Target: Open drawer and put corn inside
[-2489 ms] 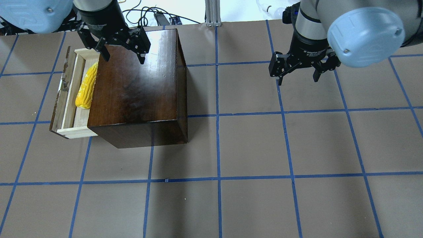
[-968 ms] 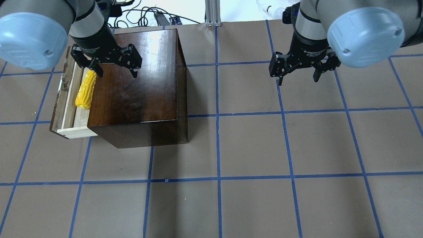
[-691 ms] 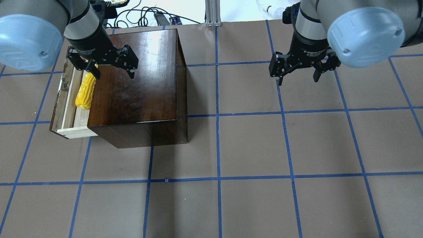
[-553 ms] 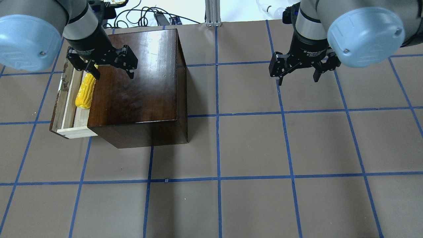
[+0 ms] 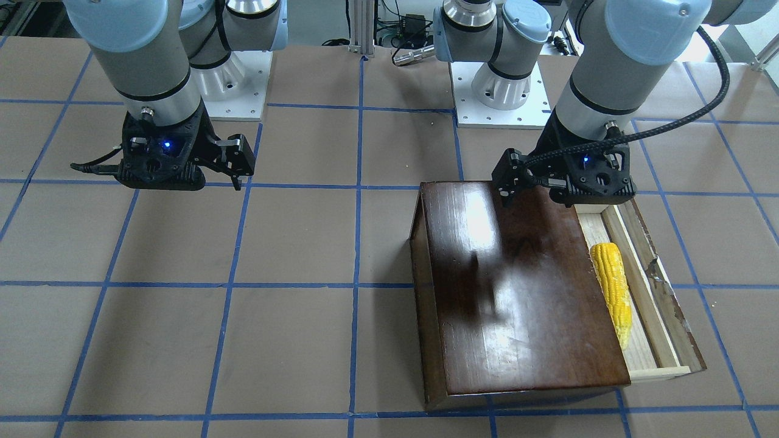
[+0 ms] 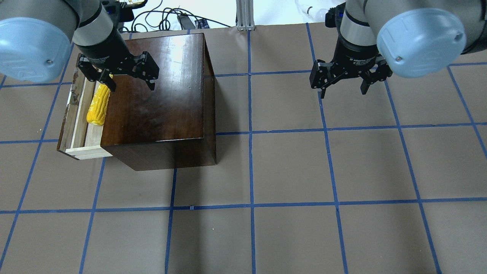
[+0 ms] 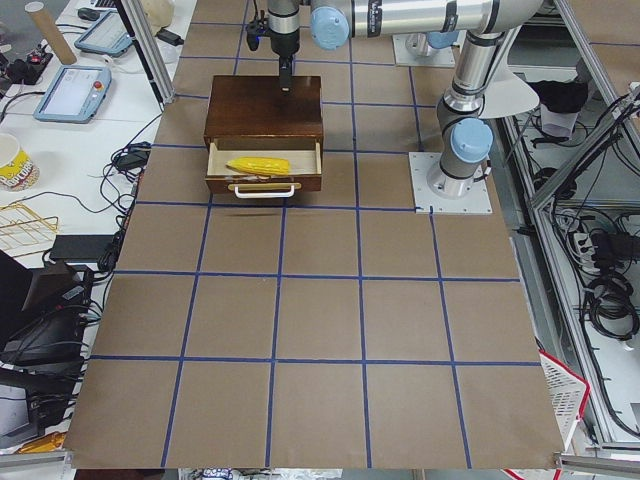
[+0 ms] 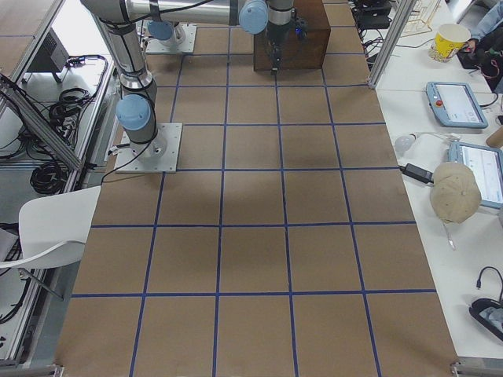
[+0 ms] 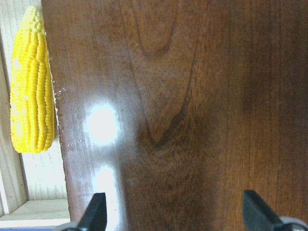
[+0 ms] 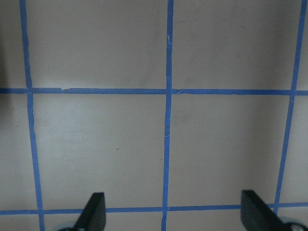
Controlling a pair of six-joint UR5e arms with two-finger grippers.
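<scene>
The drawer (image 6: 72,114) is pulled out of the left side of the dark-brown box (image 6: 159,102). The yellow corn (image 6: 98,104) lies inside it, lengthwise against the box's edge. My left gripper (image 6: 130,86) is open and empty above the box's top near its back left corner, with both fingers to the right of the corn. In the left wrist view the corn (image 9: 31,84) lies left of the box top (image 9: 183,106), not between the open fingertips (image 9: 94,214). My right gripper (image 6: 343,92) is open and empty over bare table far to the right.
The table (image 6: 289,171) is brown paper with a blue tape grid. The drawer's front carries a pale handle (image 7: 262,188). Cables and an aluminium post (image 6: 243,15) lie past the table's back edge.
My left gripper has moved from the box's back edge leftward and away from the robot, over the box's top, and has held still lately. The corn, drawer and right arm have not moved.
</scene>
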